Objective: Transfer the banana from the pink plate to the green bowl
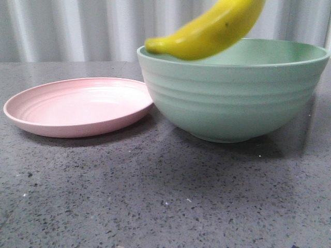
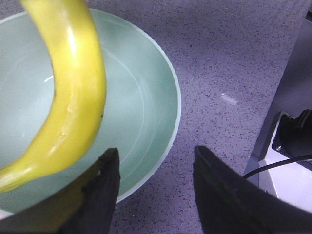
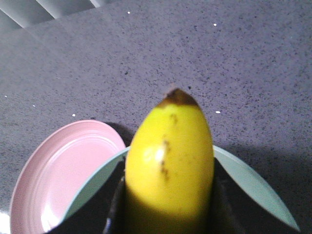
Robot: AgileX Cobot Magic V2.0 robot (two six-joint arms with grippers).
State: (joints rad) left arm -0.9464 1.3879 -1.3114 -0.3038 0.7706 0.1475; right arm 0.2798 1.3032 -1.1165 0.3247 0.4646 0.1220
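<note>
Banana (image 1: 214,28) off pink plate (image 1: 77,106), held by right gripper (image 3: 168,214) above green bowl (image 1: 232,88); left gripper (image 2: 156,190) open, empty; remaining: lower, release.

A dark grey speckled stone bench (image 1: 155,206) is filling the foreground of the front view, dotted with tiny black and white flecks. Soft shadows are lying across its surface. Behind it, a pale grey corrugated wall (image 1: 77,31) is running along the back, its vertical ribs catching even, diffuse light. In the left wrist view a white base with black cables (image 2: 287,170) is showing at the bench's edge.
</note>
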